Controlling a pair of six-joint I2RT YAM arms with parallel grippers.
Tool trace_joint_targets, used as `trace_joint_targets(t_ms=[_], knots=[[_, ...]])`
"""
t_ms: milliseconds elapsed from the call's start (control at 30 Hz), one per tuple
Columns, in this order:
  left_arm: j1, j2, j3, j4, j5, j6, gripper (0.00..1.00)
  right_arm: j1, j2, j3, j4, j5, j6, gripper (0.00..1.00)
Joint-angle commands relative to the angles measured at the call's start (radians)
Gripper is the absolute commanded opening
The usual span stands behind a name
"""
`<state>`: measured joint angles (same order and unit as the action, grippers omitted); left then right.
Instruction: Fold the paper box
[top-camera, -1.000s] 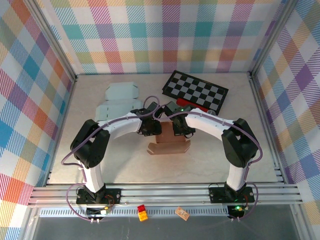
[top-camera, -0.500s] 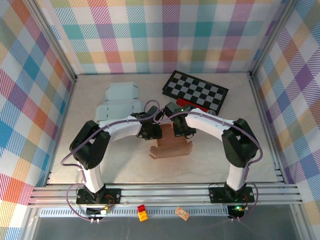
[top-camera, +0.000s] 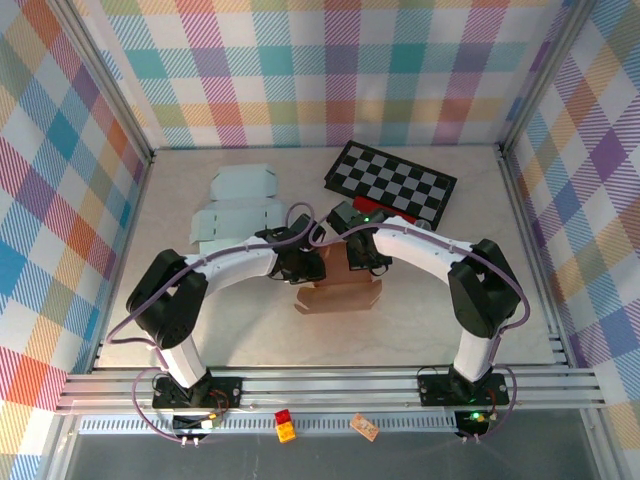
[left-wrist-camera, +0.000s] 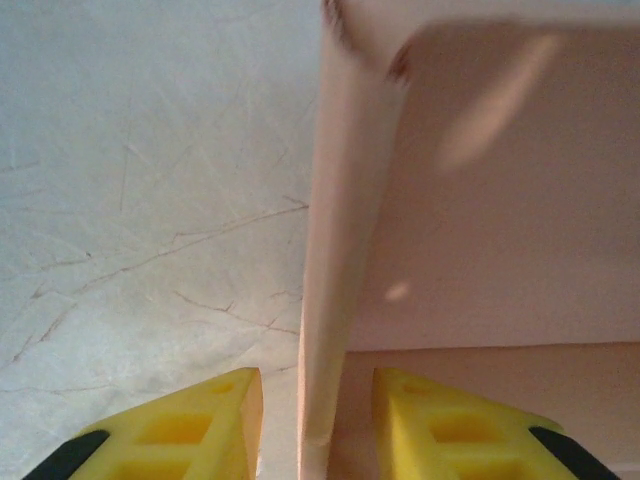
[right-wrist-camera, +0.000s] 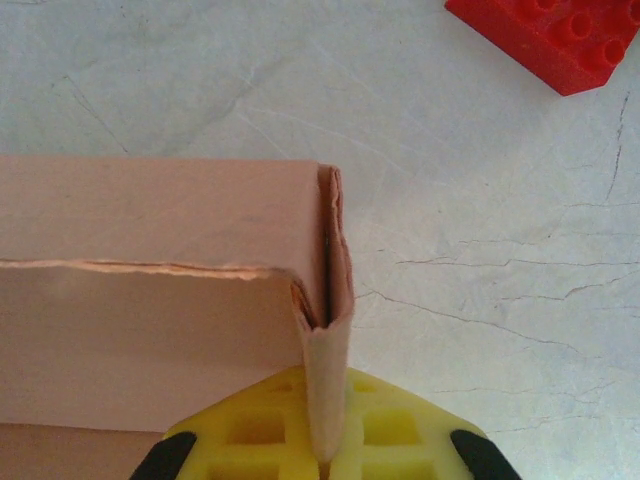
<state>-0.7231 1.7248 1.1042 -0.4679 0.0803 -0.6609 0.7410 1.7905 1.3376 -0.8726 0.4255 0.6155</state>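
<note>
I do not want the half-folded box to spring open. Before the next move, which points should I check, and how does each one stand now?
1. Right jaws clamped on the folded right wall of the paper box: ok.
2. Left jaws astride the left wall, one finger on each side, standing apart: ok.
3. Red brick apart from the box: ok.
4. Near flap raised: not ok, it looks flat on the table.
5. Box bottom flat on the table: cannot tell.
</note>
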Motion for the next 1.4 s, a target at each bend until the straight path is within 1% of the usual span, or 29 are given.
trace_joint_targets(t_ms=[0, 200, 433, 533, 633, 800, 900, 1067, 1100, 1167, 1200, 1267, 1367], knots=[[-0.032, 0.005, -0.013, -0.005, 0.001, -0.008, 0.31, 0.001, -0.007, -0.010, 0.006, -0.001, 0.019, 0.00], [-0.031, 0.051, 0.013, 0.011, -0.040, 0.009, 0.17, 0.001, -0.014, -0.018, 0.009, -0.006, 0.014, 0.00], [-0.041, 0.092, 0.039, 0.000, -0.048, 0.015, 0.14, 0.001, -0.017, -0.018, 0.008, -0.009, 0.014, 0.00], [-0.051, 0.103, 0.048, -0.025, -0.083, 0.014, 0.11, 0.001, -0.020, -0.017, 0.008, -0.006, 0.016, 0.00], [-0.068, 0.114, 0.077, -0.097, -0.162, 0.010, 0.00, 0.001, -0.027, -0.020, 0.008, -0.002, 0.024, 0.00], [-0.119, 0.142, 0.123, -0.228, -0.310, -0.055, 0.00, 0.003, -0.040, -0.033, 0.011, -0.005, 0.048, 0.00], [-0.138, 0.146, 0.134, -0.246, -0.336, -0.088, 0.00, 0.003, -0.044, -0.038, 0.012, -0.012, 0.059, 0.00], [-0.150, 0.129, 0.162, -0.231, -0.335, -0.083, 0.00, 0.003, -0.039, -0.041, 0.012, -0.022, 0.066, 0.00], [-0.151, 0.121, 0.167, -0.226, -0.331, -0.076, 0.04, 0.003, -0.040, -0.043, 0.012, -0.022, 0.070, 0.00], [-0.152, 0.092, 0.166, -0.215, -0.331, -0.070, 0.19, 0.004, -0.040, -0.043, 0.012, -0.024, 0.073, 0.00], [-0.152, 0.074, 0.169, -0.215, -0.333, -0.068, 0.24, 0.003, -0.040, -0.045, 0.012, -0.024, 0.076, 0.00], [-0.152, 0.039, 0.168, -0.205, -0.316, -0.059, 0.31, 0.004, -0.040, -0.047, 0.014, -0.023, 0.082, 0.00], [-0.151, 0.006, 0.167, -0.189, -0.266, -0.047, 0.35, 0.003, -0.034, -0.049, 0.017, -0.028, 0.088, 0.00]])
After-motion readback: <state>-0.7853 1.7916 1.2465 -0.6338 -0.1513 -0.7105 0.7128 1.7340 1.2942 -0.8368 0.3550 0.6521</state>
